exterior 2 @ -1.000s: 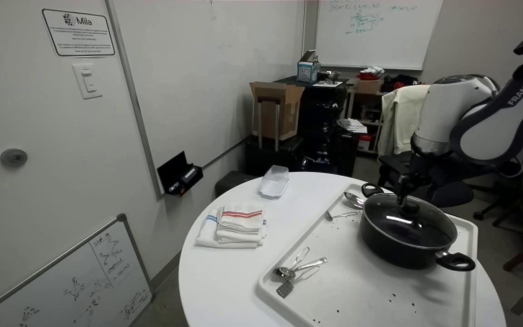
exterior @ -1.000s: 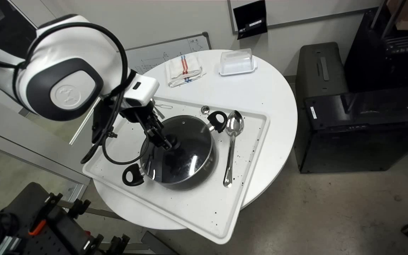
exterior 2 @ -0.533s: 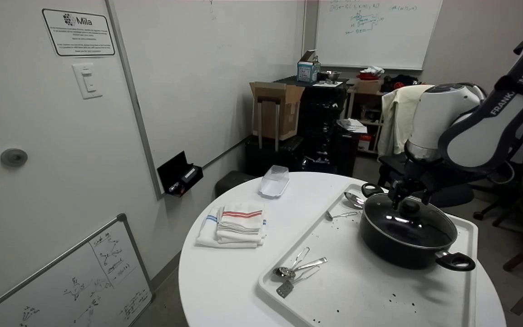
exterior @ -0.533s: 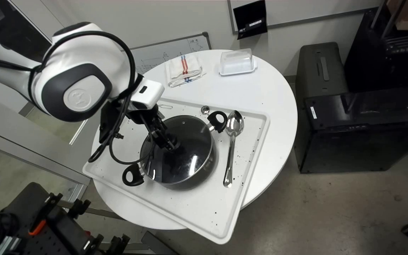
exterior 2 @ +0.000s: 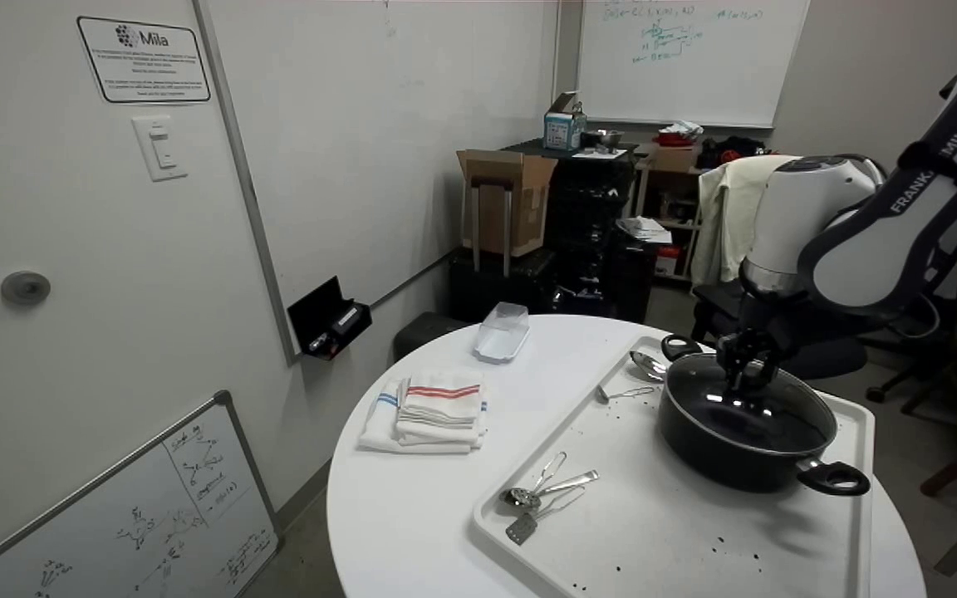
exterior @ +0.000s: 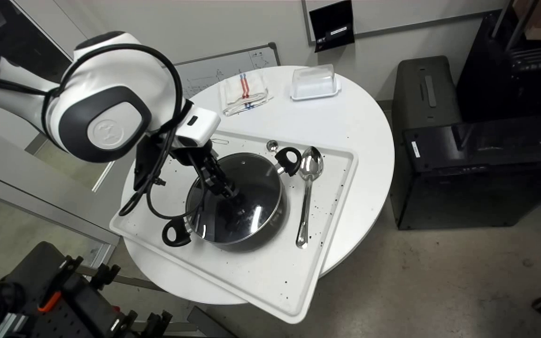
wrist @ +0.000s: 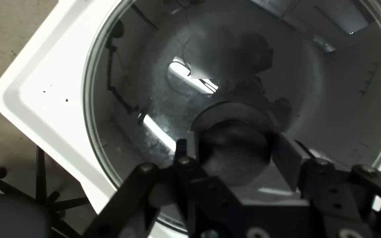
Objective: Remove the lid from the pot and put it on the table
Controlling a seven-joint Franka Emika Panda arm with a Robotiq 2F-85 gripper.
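Observation:
The round glass lid with its metal rim rests on the black pot, level with the rim. My gripper points down over the lid's centre, its jaws closed in on both sides of the dark knob. In the wrist view the pads appear to meet the knob's left and right edges. In both exterior views the fingers largely hide the knob. Under everything is the white round table, with bare top around the folded cloths.
The pot stands on a white rectangular tray that overhangs the table edge. A large metal spoon lies beside the pot. Small utensils lie in a tray corner. Folded cloths and a clear-covered dish sit on the table.
My gripper has come down and across to the lid's centre, with its jaws first spread on either side of the knob and now drawn together on it. Lid and pot have stayed in place.

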